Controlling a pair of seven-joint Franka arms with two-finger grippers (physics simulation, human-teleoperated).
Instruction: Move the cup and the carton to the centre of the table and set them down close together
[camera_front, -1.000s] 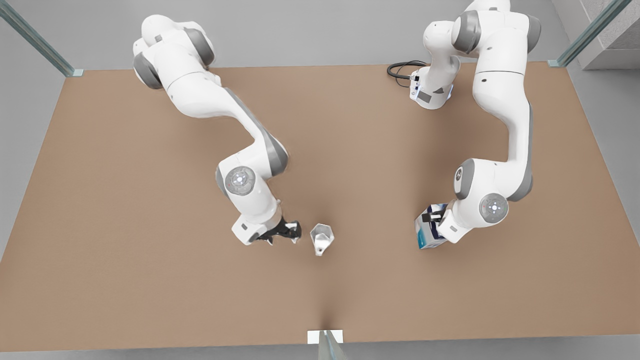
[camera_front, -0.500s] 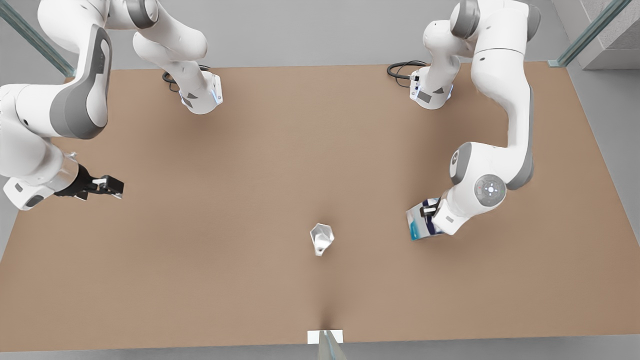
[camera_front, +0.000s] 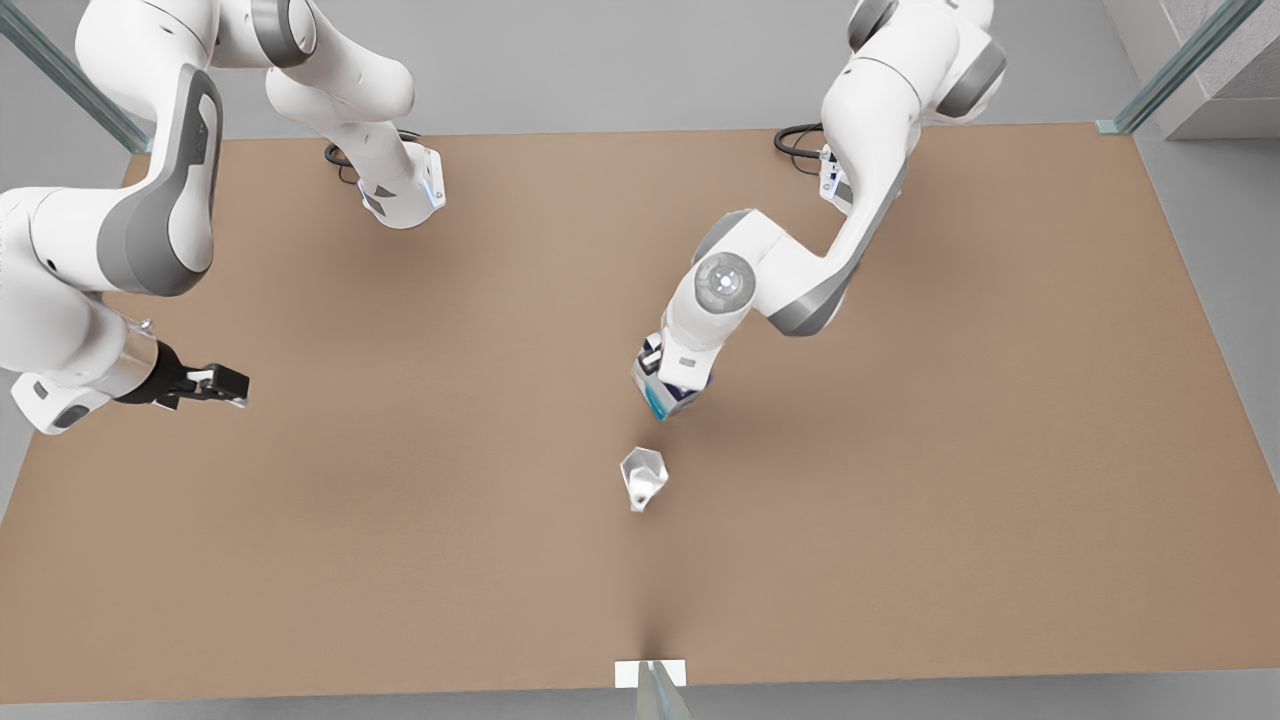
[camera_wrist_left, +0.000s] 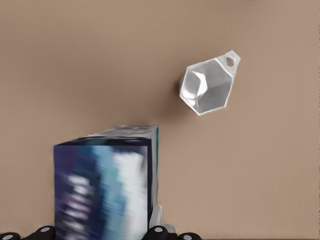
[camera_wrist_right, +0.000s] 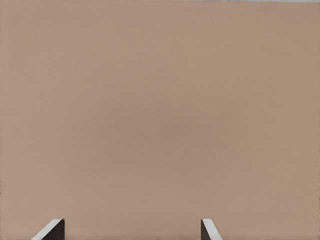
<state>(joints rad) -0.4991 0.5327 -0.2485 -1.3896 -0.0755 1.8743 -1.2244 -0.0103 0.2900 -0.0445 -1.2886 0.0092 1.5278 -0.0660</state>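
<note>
Carton arrives near the cup at mid-table.

The left gripper (camera_front: 668, 385) is clamped on the carton (camera_front: 662, 398) and holds it above the table (camera_front: 900, 480), just beside the cup (camera_front: 642, 476), which stands free near the centre, its small handle toward the front view's bottom. The right gripper (camera_front: 222, 382) waits well apart at the front view's left, fingers spread over bare tabletop. The carton looks light and stiff (flat faces suit a side grip); the faceted cup seems rigid but easily tipped, so the descent should stay clear of it. Nothing else stands between the two; a black cable (camera_front: 800, 138) lies at the far edge.
</note>
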